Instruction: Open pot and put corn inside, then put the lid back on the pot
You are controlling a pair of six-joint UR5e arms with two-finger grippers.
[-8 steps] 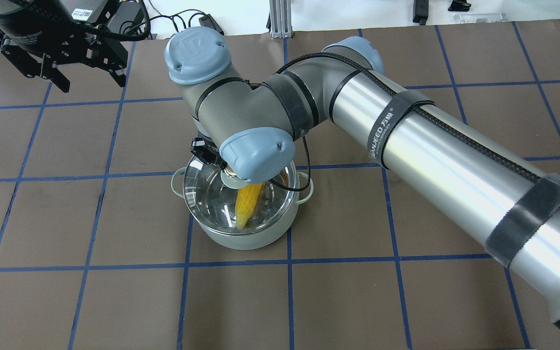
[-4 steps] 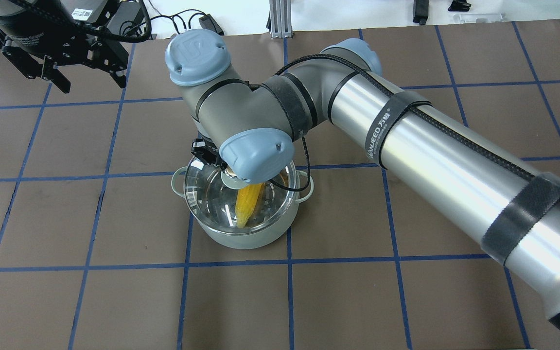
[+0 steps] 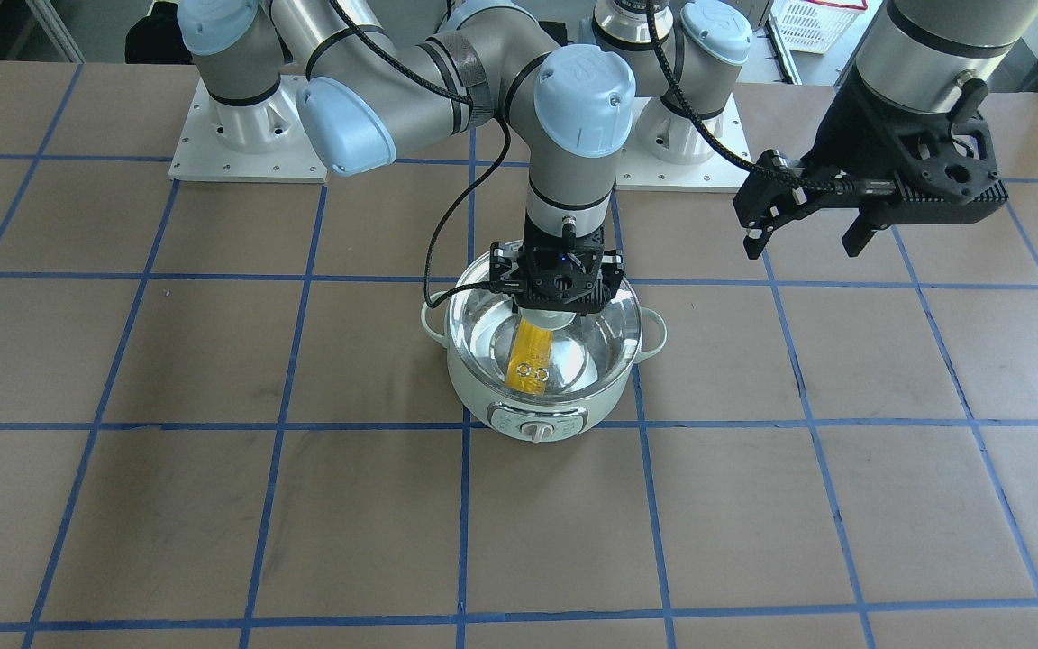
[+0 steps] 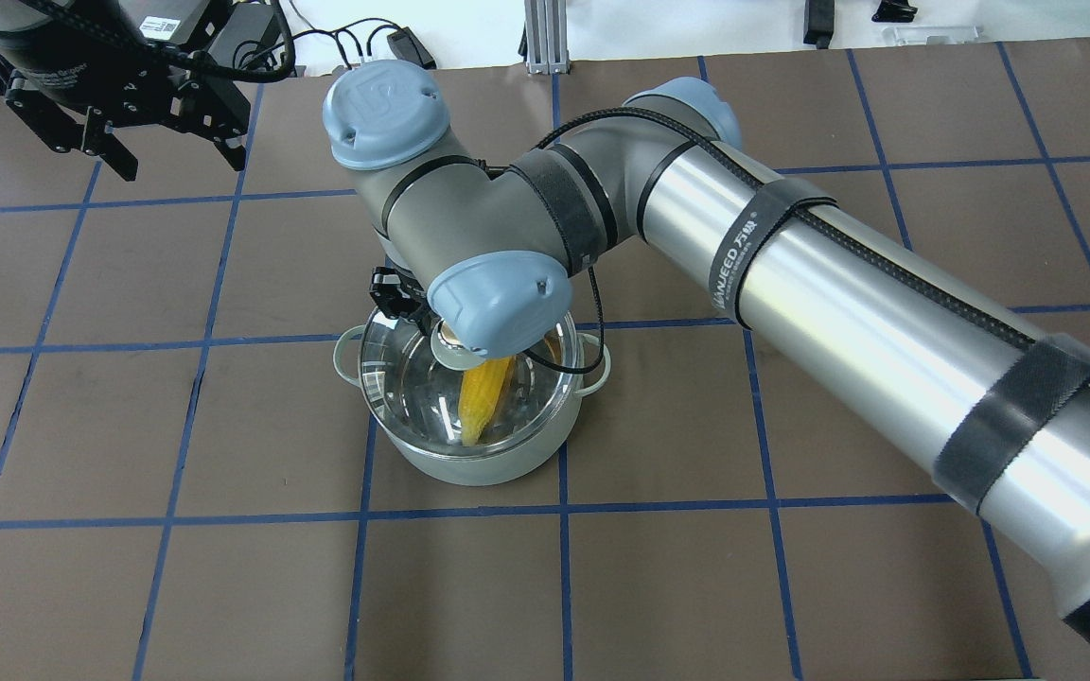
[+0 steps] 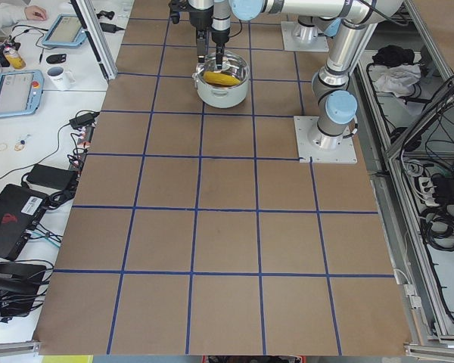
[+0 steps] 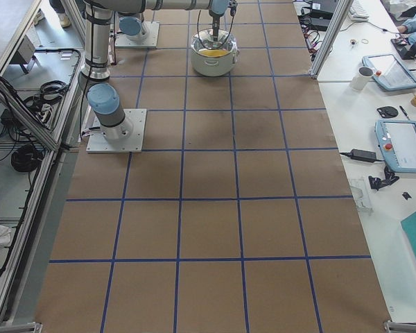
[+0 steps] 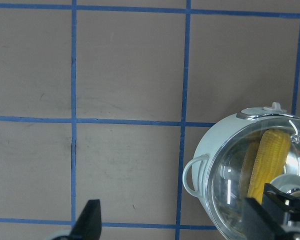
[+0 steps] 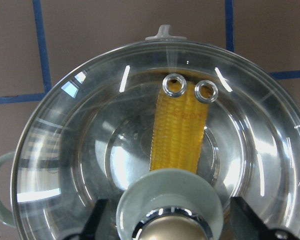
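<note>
The pale mint-green pot (image 3: 537,410) stands near the table's middle, its knob panel facing away from the robot. The yellow corn (image 3: 532,351) lies inside it, also seen in the right wrist view (image 8: 179,135). The clear glass lid (image 3: 596,338) sits on the pot's rim (image 8: 90,150). My right gripper (image 3: 555,306) hangs straight down over the lid's knob (image 8: 170,202), with its fingers (image 8: 102,220) spread to either side of the knob, open. My left gripper (image 3: 803,239) is open and empty, raised well off to the pot's side (image 4: 176,156).
The brown table (image 3: 213,505) is marked with a blue tape grid. My right arm (image 4: 791,284) reaches across the table over the pot. Two arm bases (image 3: 240,135) stand at the robot's edge. Monitors and cables lie on side benches (image 5: 30,83).
My right wrist has shifted very slightly over the pot. The lid, pot and corn have not moved. The left arm holds still.
</note>
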